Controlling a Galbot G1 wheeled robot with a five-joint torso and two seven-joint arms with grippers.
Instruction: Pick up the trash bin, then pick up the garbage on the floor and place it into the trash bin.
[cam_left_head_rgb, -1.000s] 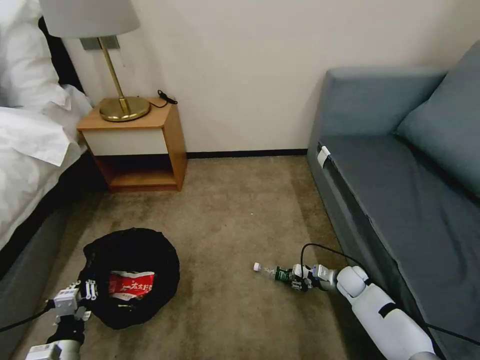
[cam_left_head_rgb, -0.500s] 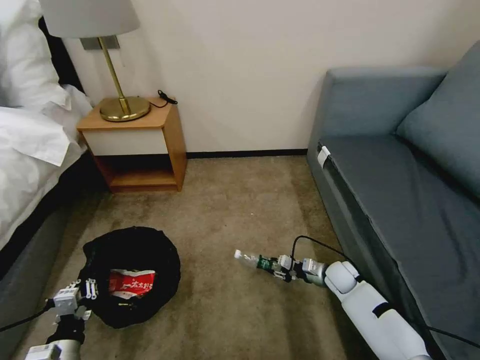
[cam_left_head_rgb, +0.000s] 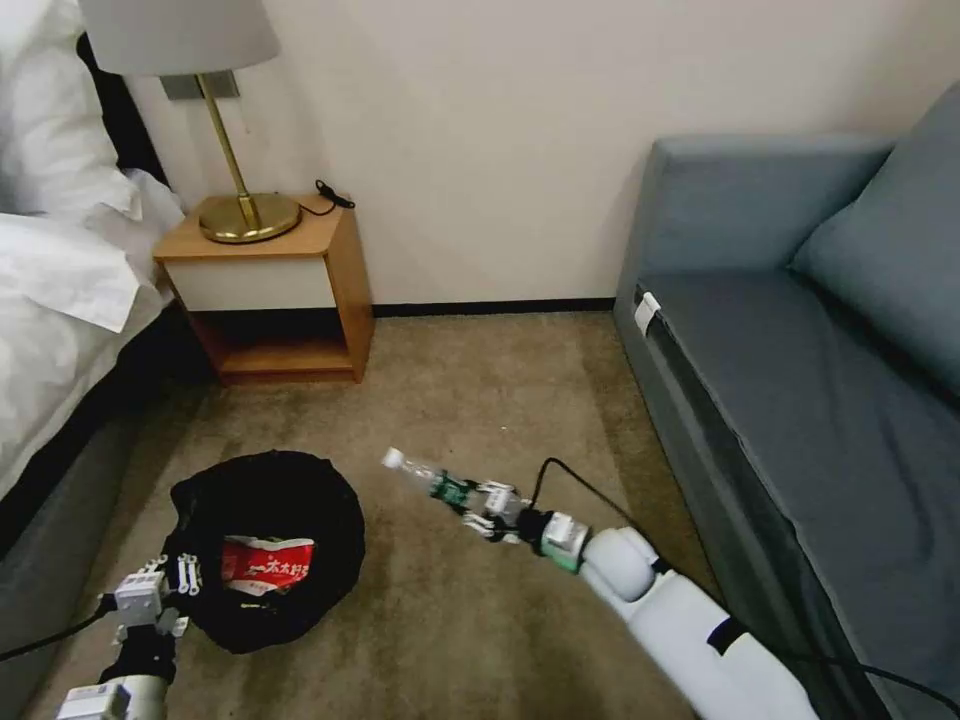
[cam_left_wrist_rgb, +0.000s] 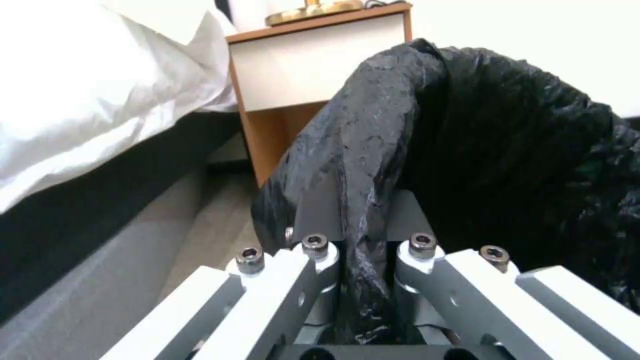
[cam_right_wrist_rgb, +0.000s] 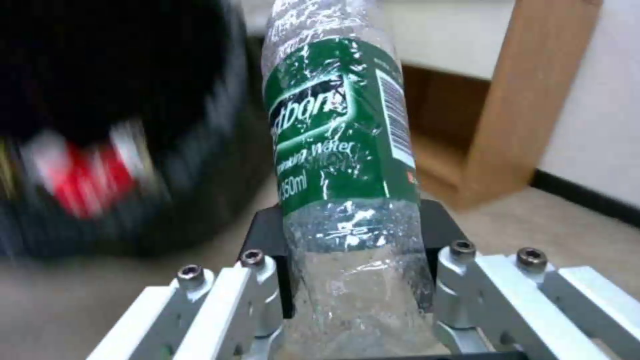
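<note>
The trash bin (cam_left_head_rgb: 265, 540), round and lined with a crinkly black bag, is at the lower left of the head view. A red-and-white wrapper (cam_left_head_rgb: 267, 565) lies inside it. My left gripper (cam_left_head_rgb: 160, 590) is shut on the bin's near rim; the left wrist view shows the black bag (cam_left_wrist_rgb: 363, 210) pinched between its fingers. My right gripper (cam_left_head_rgb: 478, 506) is shut on a clear bottle with a green label (cam_left_head_rgb: 428, 478), holding it above the carpet just right of the bin, cap pointing toward the bin. In the right wrist view the bottle (cam_right_wrist_rgb: 337, 150) sits between the fingers, with the bin (cam_right_wrist_rgb: 113, 125) beyond.
A wooden nightstand (cam_left_head_rgb: 275, 290) with a brass lamp (cam_left_head_rgb: 235, 160) stands by the far wall. A bed with white linen (cam_left_head_rgb: 60, 270) runs along the left. A grey sofa (cam_left_head_rgb: 800, 380) lines the right. Beige carpet (cam_left_head_rgb: 480, 400) lies open between them.
My right arm has swung left and lifted the bottle off the carpet, carrying it from near the sofa to just beside the bin. The left gripper and bin have barely moved.
</note>
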